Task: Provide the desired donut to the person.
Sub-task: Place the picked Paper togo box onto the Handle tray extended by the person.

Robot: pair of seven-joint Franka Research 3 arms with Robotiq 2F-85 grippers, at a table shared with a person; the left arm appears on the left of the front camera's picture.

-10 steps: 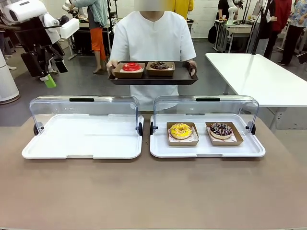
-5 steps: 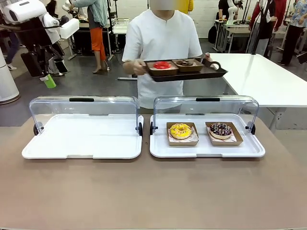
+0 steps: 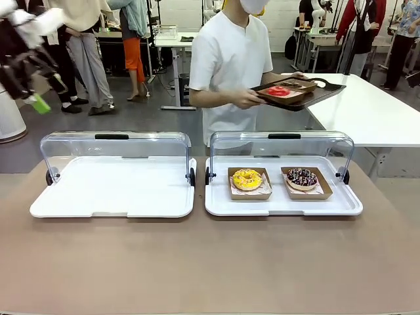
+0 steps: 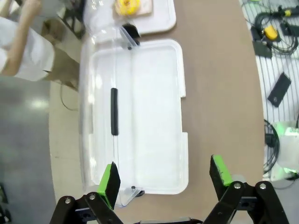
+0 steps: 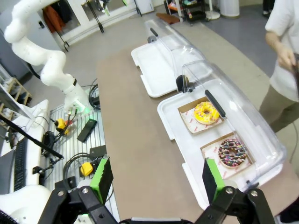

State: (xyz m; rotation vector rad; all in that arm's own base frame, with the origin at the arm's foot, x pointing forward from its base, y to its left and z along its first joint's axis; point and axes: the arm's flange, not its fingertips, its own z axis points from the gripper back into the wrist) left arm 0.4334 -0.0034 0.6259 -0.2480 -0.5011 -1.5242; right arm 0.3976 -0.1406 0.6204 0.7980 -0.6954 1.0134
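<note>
**Tray carried aside, left arm raised**

The dark tray (image 3: 298, 93) with the red donut (image 3: 278, 90) has been swung by the person (image 3: 230, 65) from in front of the chest toward the side table. The left gripper (image 4: 163, 179) has shifted up-left; its fingers stand apart, holding nothing. The right gripper (image 5: 154, 179) is likewise spread, off to the side of the yellow donut (image 3: 247, 178) and chocolate donut (image 3: 302, 176), which lie unmoved in the right white tray (image 3: 282, 205).

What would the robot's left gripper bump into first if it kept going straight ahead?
Probably the white tray with nothing in it. The left gripper hangs open high above it, pointing down, and nothing seems to lie between, though depth is hard to judge.
</note>
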